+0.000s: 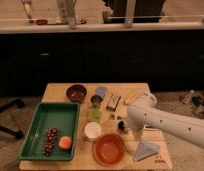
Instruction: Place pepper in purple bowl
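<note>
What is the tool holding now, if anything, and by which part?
It cannot be told: the tool is low over the table, beside the white cup, and its grip is hidden.
</note>
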